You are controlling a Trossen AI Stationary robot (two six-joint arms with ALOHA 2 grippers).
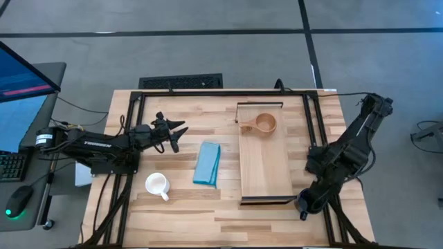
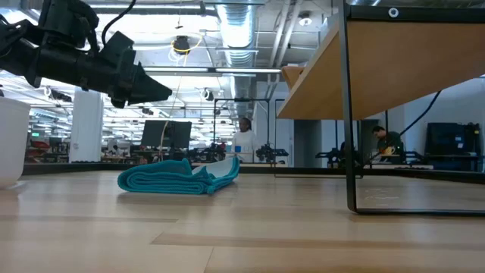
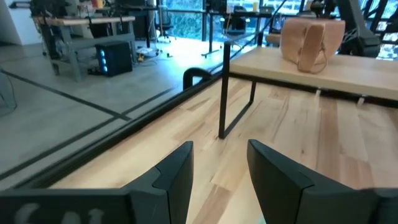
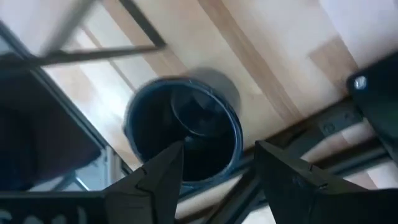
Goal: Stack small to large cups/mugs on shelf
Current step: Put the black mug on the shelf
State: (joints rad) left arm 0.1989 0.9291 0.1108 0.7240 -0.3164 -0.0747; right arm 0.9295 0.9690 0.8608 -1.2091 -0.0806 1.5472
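Small light-brown wooden cup [image 1: 266,124] already on long light-wood shelf [image 1: 265,173], upper centre; white mug [image 1: 157,184] lower left and dark navy mug [image 4: 183,134] under spread right gripper [image 4: 219,163] unplaced; left gripper [image 3: 219,168] parted, empty, upper left.

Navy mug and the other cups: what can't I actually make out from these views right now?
- Navy mug: high view partly hides it under the right gripper; right wrist view is blurred, handle not visible.
- White mug: low view cuts it off at the picture edge; handle shows only in the high view.
- Wooden cup: low view mostly hides it above the shelf board.
- Left gripper: open, empty.
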